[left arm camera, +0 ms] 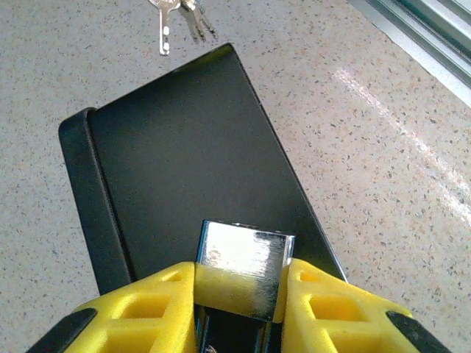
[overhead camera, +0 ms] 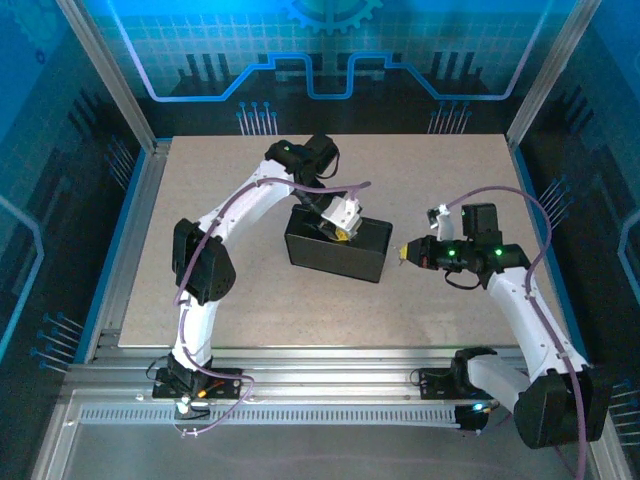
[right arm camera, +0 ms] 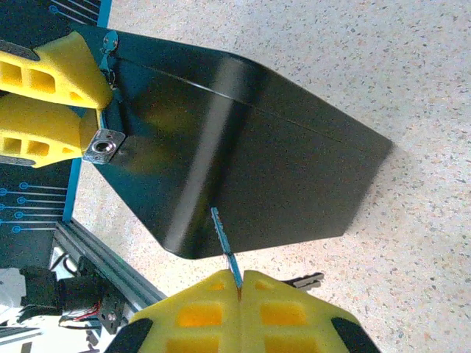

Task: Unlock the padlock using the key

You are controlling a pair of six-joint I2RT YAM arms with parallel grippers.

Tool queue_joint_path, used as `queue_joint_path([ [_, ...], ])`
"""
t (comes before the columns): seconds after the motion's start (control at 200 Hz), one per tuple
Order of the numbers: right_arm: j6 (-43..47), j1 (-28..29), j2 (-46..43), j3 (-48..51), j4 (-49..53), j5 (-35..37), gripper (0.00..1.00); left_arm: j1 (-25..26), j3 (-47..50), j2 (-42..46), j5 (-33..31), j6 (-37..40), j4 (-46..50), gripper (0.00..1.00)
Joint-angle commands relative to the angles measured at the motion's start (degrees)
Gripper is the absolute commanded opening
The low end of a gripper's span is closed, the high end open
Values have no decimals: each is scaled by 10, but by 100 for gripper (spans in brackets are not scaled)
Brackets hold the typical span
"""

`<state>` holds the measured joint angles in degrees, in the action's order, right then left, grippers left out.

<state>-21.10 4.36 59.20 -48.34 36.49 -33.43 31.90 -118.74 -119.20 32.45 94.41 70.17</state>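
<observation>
Left wrist view: left gripper [left arm camera: 241, 285] clamps small silvery metal padlock [left arm camera: 246, 254] over black rectangular box [left arm camera: 184, 169]. Right wrist view: right gripper [right arm camera: 240, 283] pinched, seemingly on thin silvery key [right arm camera: 305, 279].

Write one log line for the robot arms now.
left gripper: shut on padlock | right gripper: shut on key | key not yet in padlock

Speckled beige table [overhead camera: 300, 310] with one black box [overhead camera: 340, 255] near its middle.

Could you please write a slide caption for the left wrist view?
Left hand gripping the padlock over the black box, with the key beyond the box's far corner.
</observation>
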Motion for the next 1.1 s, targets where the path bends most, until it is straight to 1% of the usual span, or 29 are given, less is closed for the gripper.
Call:
queue_joint_path([
  [0.0, 17, -9, -12, -65, 19, -11, 0, 8, 22, 19, 20, -66, -46, 9],
  [0.08, 12, -8, -6, -100, 5, -25, 0, 7, 48, 43, 28, -104, -92, 5],
  [0.19, -4, 1, 22, -123, -31, -70, 0, 7, 74, 70, 28, -152, -143, 0],
  [0.325, -8, 24, 60, -124, -59, -123, 0, 5, 85, 88, 31, -187, -158, 0],
  [0.58, 2, 55, 110, -114, -76, -142, 0, 2, 112, 117, 50, -225, -189, 0],
  [0.765, 15, 57, 124, -109, -49, -129, 0, 4, 133, 120, 62, -244, -216, 0],
  [0.815, 19, 54, 120, -108, -41, -116, 0, 5, 140, 118, 61, -244, -220, 9],
  [0.845, 20, 51, 115, -106, -39, -111, 0, 6, 141, 117, 61, -242, -218, 19],
  [0.875, 18, 46, 111, -104, -39, -108, 0, 6, 139, 114, 59, -244, -217, 25],
  [0.93, 14, 36, 104, -101, -41, -106, 0, 5, 129, 106, 53, -249, -212, 32],
  [0.99, 10, 27, 99, -101, -42, -101, 0, 6, 109, 93, 47, -253, -197, 35],
  [1.095, 5, 22, 98, -103, -42, -100, 0, 4, 76, 71, 43, -249, -164, 48],
])
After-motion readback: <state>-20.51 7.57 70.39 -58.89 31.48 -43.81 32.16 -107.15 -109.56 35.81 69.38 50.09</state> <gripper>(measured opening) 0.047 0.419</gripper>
